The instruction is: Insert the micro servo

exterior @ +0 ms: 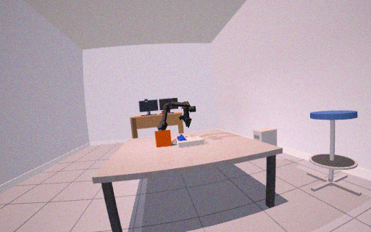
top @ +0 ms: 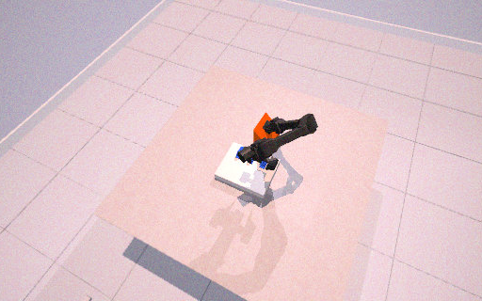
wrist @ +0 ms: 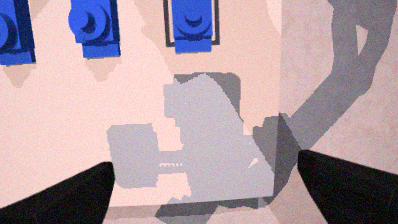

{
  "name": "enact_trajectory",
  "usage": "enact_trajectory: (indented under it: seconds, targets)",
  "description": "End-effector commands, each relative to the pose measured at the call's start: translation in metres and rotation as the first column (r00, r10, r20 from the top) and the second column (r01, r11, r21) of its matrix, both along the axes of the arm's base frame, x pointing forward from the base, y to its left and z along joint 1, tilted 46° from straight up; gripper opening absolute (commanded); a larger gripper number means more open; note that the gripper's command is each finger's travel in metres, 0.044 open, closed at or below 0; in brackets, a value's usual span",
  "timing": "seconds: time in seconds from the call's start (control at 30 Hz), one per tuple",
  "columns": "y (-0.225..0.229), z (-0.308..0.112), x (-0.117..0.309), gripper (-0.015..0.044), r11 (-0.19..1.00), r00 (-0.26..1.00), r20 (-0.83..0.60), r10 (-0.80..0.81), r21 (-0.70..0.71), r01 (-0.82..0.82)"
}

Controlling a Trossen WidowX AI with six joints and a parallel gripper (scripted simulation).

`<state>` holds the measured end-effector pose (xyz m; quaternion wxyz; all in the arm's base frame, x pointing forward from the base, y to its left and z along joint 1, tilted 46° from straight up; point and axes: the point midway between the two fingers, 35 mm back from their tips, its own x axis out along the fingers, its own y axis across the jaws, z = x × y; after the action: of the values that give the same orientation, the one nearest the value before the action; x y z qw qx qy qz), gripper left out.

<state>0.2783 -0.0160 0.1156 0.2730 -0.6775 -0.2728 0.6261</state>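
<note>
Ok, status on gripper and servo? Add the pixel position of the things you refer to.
Gripper (exterior: 188, 126) (wrist: 207, 165) open, fingers clear above the deck (top: 239, 176) (exterior: 190, 143) (wrist: 60, 120). Micro servo (wrist: 192, 22) within the marked outline, shaft side up; full seating and cable notch not confirmable. Nothing visible between fingers and deck.

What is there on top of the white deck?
On the deck are three blue servos, the rightmost in the wrist view inside a dark outline. Their upper ends are cut off there, so cables and seating cannot be judged.
</note>
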Motion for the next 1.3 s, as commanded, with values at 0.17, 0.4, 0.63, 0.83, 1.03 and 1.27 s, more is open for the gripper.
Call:
enact_trajectory:
  seconds: [0.17, 0.4, 0.63, 0.83, 1.03, 1.27]
  targets:
    - [-0.031, 0.033, -0.007, 0.0440, 1.000, 1.000, 0.001, 0.001, 0.003, -0.001]
    - [-0.031, 0.033, -0.007, 0.0440, 1.000, 1.000, 0.001, 0.001, 0.003, -0.001]
    - [-0.031, 0.033, -0.007, 0.0440, 1.000, 1.000, 0.001, 0.001, 0.003, -0.001]
    - [-0.031, 0.033, -0.007, 0.0440, 1.000, 1.000, 0.001, 0.001, 0.003, -0.001]
    - [-0.031, 0.033, -0.007, 0.0440, 1.000, 1.000, 0.001, 0.001, 0.003, -0.001]
    - [-0.031, 0.033, -0.007, 0.0440, 1.000, 1.000, 0.001, 0.001, 0.003, -0.001]
